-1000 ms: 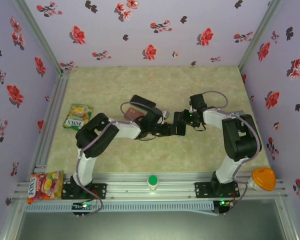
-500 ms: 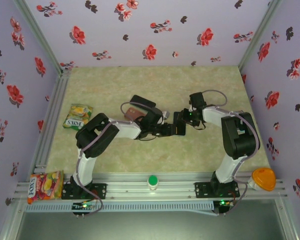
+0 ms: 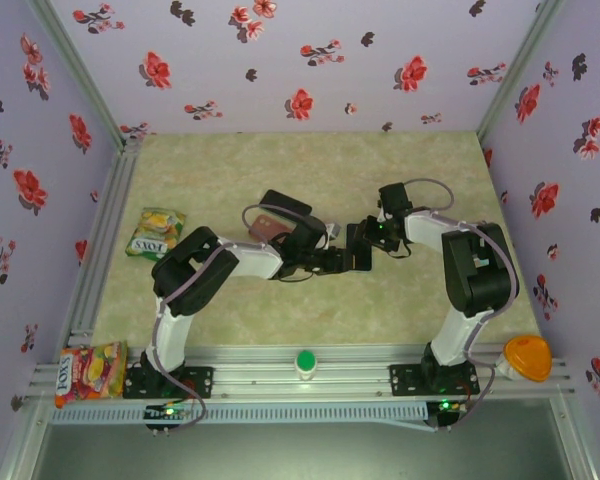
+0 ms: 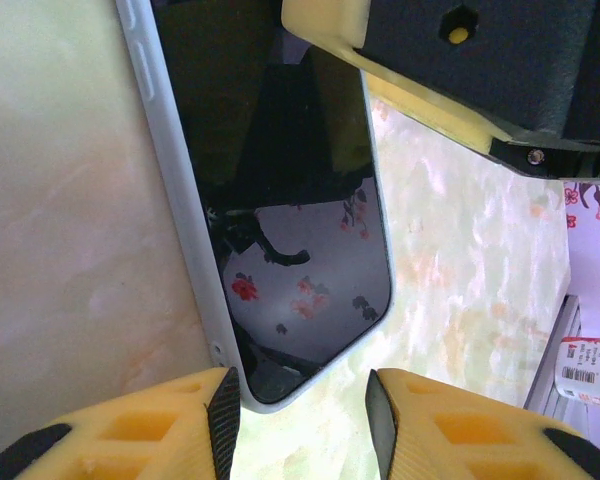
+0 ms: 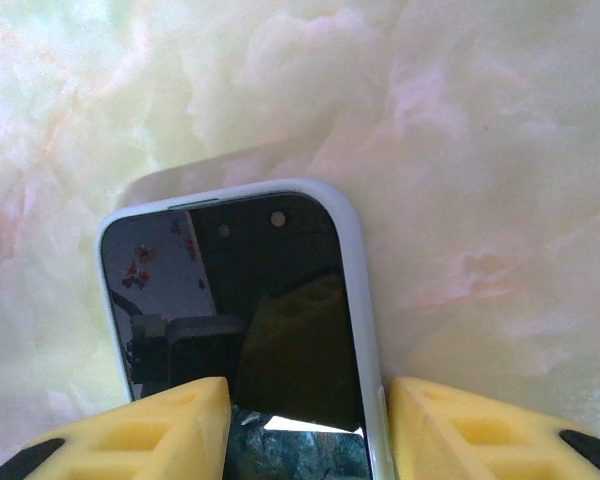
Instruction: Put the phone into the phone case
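On the near rail lies a glossy sweets bag [image 3: 90, 370] printed FOX'S. Mid-table, the phone [image 4: 280, 200], black glass in a pale rounded rim, lies flat on the marbled table [image 4: 70, 250]. The left gripper [image 4: 298, 412] is spread astride one corner, one yellow pad touching the rim. The right gripper [image 5: 310, 400], also spread, straddles just one long edge at the opposite end. Slightly farther, to the left, lies a second FOX'S bag [image 3: 155, 232].

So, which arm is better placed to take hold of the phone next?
Probably the right. One long edge of the phone runs straight between the fingers of the right gripper, one finger over the glass. At the left gripper the phone lies slanted, and only its rounded corner reaches between the open fingers.
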